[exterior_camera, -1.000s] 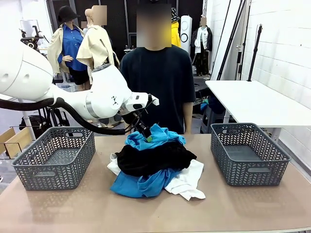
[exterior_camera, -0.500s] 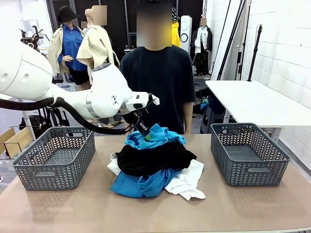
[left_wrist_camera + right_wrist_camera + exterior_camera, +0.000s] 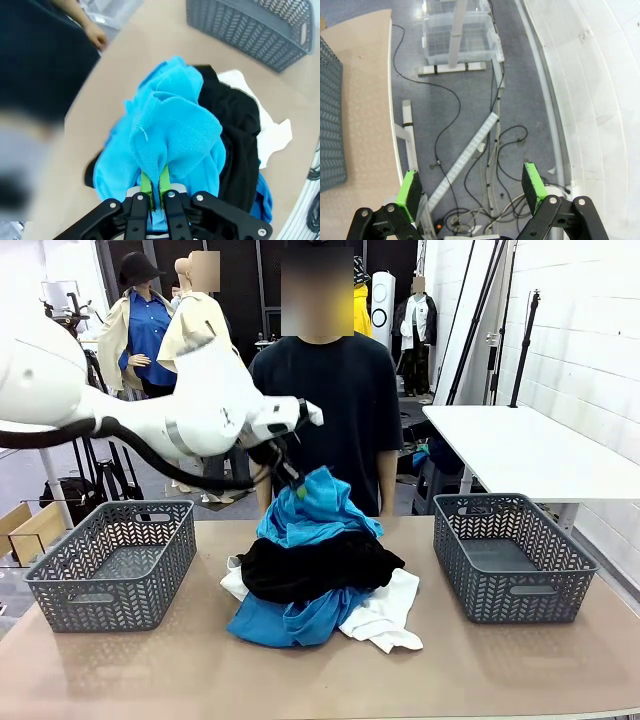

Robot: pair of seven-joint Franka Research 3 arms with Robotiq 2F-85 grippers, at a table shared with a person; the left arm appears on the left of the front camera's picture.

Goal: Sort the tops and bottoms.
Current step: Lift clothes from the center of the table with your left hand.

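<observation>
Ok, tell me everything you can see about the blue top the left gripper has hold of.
The blue top is bright turquoise, a soft, finely textured cloth. The left gripper is shut on a fold at its top, so it rises in a crumpled peak. Its lower part rests against the black garment, on that garment's far side. No sleeve or collar can be made out.

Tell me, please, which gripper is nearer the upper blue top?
Left. The left gripper is shut on the upper blue top; the right gripper hangs open over the floor, off the table.
</observation>
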